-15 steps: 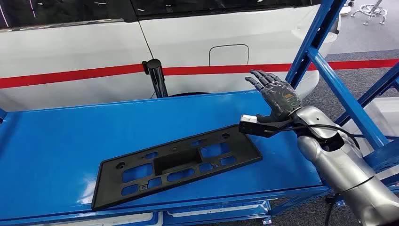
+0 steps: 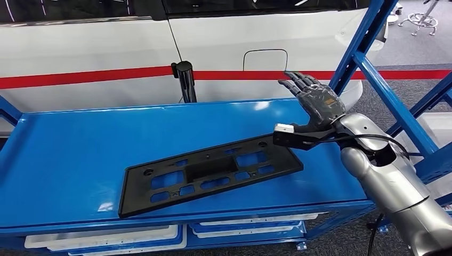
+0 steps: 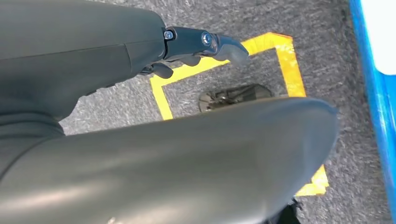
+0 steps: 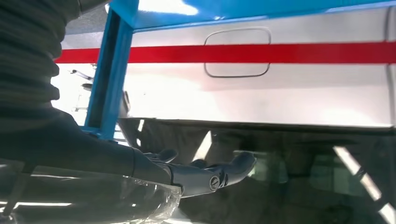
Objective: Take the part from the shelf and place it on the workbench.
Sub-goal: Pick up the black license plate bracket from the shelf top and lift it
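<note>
Right hand raised over blue workbench, holding nothing; part flat on bench top.

Black part (image 2: 210, 172), a long plate with cut-outs, lies flat on the blue workbench (image 2: 69, 154), slanted, one end near the front edge. Right hand (image 2: 315, 101) hovers above the bench's right end, fingers spread and extended, apart from the part. Left hand (image 3: 196, 44) hangs over grey floor with yellow tape (image 3: 285, 60); whether its fingers are apart or together, cannot tell. White car with red barrier belt in front of it behind the bench.
</note>
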You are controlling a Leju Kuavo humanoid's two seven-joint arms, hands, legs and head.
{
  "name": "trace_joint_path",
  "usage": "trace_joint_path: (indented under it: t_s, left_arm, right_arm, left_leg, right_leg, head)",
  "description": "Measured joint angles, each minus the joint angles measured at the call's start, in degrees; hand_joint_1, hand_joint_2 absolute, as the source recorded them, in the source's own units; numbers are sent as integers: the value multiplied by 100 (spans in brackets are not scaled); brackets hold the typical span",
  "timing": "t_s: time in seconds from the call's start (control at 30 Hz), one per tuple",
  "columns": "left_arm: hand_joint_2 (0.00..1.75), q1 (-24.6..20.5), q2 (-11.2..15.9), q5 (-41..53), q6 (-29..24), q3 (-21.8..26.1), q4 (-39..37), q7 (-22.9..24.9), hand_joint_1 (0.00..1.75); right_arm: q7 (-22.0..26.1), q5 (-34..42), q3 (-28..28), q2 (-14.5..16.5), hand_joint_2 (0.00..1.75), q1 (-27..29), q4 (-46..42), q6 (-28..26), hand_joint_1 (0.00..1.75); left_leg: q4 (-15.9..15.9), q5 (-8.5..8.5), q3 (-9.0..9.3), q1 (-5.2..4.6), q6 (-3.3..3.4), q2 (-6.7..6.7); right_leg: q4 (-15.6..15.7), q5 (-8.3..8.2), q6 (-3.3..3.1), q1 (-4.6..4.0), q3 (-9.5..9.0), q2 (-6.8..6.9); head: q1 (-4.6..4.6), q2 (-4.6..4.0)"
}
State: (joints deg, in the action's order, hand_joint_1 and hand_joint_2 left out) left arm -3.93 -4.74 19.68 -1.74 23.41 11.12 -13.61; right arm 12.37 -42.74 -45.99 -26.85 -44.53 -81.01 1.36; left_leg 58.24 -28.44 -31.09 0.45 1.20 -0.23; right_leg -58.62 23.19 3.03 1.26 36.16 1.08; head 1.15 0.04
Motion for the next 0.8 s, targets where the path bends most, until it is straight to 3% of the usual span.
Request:
trace_joint_path:
  t_s: [0.07, 0.13, 0.2, 0.23, 0.27, 0.33, 0.37, 0.43, 0.47, 0.5, 0.57, 0.6, 0.67, 0.7, 0.73, 0.77, 0.8]
  left_arm:
    - [0, -3, 0, 4, -1, 12, 0, -1, 0]
    - [0, -7, 3, 7, -11, 19, 1, -3, 0]
    - [0, -5, 7, 11, -18, 21, 1, -5, 0]
    - [0, -5, 7, 15, -16, 21, 1, -5, 0]
    - [0, -6, 5, 20, -16, 21, 1, -8, 0]
    - [0, -9, 1, 40, -17, 21, 1, -12, 0]
    - [0, -12, 0, 52, -19, 21, 1, -14, 0]
    - [0, -17, 0, 68, -24, 22, 1, -14, 0]
    - [0, -18, 0, 73, -25, 22, 1, -15, 0]
    - [0, -17, 2, 79, -25, 23, 1, -16, 0]
    - [0, -14, 9, 92, -27, 26, 1, -19, 0]
    - [0, -12, 12, 98, -27, 31, 1, -20, 0]
    - [0, -11, 13, 100, -25, 52, 1, -20, 0]
    - [0, -10, 13, 99, -22, 71, 1, -20, 0]
    - [0, -10, 13, 99, -19, 93, 1, -21, 0]
    - [0, -9, 14, 98, -16, 115, 1, -24, 0]
    - [0, -9, 15, 98, -16, 134, 1, -27, 0]
  right_arm:
    - [10, 30, 0, -44, 175, -24, -5, 108, 0]
    - [11, 48, 1, -96, 175, -51, -6, 141, 0]
    - [11, 52, 1, -128, 175, -65, -5, 165, 0]
    - [11, 53, 1, -140, 175, -66, -4, 180, 0]
    - [11, 53, 0, -150, 175, -71, -3, 192, 0]
    - [13, 54, 0, -167, 175, -100, -2, 203, 0]
    - [13, 56, 0, -174, 175, -125, -2, 211, 0]
    - [14, 63, -1, -202, 175, -166, -2, 227, 0]
    - [14, 65, -3, -217, 175, -174, -2, 239, 0]
    - [14, 62, -9, -231, 175, -176, -2, 262, 0]
    - [14, 49, -34, -244, 175, -191, -2, 348, 0]
    - [14, 40, -53, -248, 175, -203, -2, 425, 0]
    - [14, 46, -107, -264, 175, -229, 0, 611, 0]
    - [14, 71, -143, -275, 175, -236, 3, 719, 0]
    - [14, 105, -180, -288, 175, -241, 8, 808, 0]
    - [14, 140, -218, -302, 175, -244, 13, 878, 0]
    - [14, 167, -254, -315, 175, -249, 18, 919, 0]
  left_leg:
    - [-47, 124, -63, -2, 127, 13]
    - [-67, 233, -171, 2, 214, 24]
    - [-64, 309, -281, -11, 231, 27]
    - [-62, 345, -332, -19, 229, 28]
    - [-61, 379, -375, -24, 222, 28]
    - [-58, 438, -440, -30, 193, 27]
    - [-55, 468, -469, -39, 166, 25]
    - [-56, 536, -504, -57, 104, 19]
    - [-63, 571, -517, -66, 74, 15]
    - [-64, 593, -529, -67, 48, 10]
    - [72, 450, -609, -54, -13, 3]
    - [303, 255, -705, -42, -48, 1]
    - [1064, -241, -976, -11, -115, 2]
    - [1436, -408, -1090, 5, -142, 3]
    - [1648, -468, -1127, 19, -160, 4]
    - [1644, -422, -1055, 29, -166, 6]
    - [1400, -288, -863, 35, -159, 6]
  right_leg:
    - [-170, 150, 12, 0, 121, -19]
    - [-784, 571, -58, 7, 374, -45]
    - [-1497, 916, -60, 3, 573, -63]
    - [-1651, 976, -27, 1, 560, -69]
    - [-1570, 946, 18, -1, 430, -74]
    - [-840, 760, 90, 1, -104, -77]
    - [-408, 687, 82, -12, -393, -83]
    - [94, 620, 15, -58, -691, -99]
    - [138, 606, -29, -86, -700, -107]
    - [149, 574, -76, -59, -661, -106]
    - [171, 506, -193, 6, -615, -97]
    - [181, 467, -257, 41, -585, -91]
    - [176, 402, -335, 28, -511, -83]
    - [175, 374, -345, 20, -473, -81]
    - [173, 349, -343, 14, -441, -80]
    - [171, 328, -334, 11, -418, -80]
    - [169, 312, -327, 9, -406, -81]
  head:
    - [-7, 0]
    - [-21, 1]
    - [-30, 1]
    - [-30, 0]
    - [-33, -1]
    - [-34, -1]
    - [-34, 0]
    - [-34, 0]
    - [-31, 0]
    - [-31, 0]
    - [-24, 0]
    - [-19, 0]
    - [-13, 0]
    - [-12, 0]
    - [-14, 0]
    - [-11, 0]
    - [-11, 0]
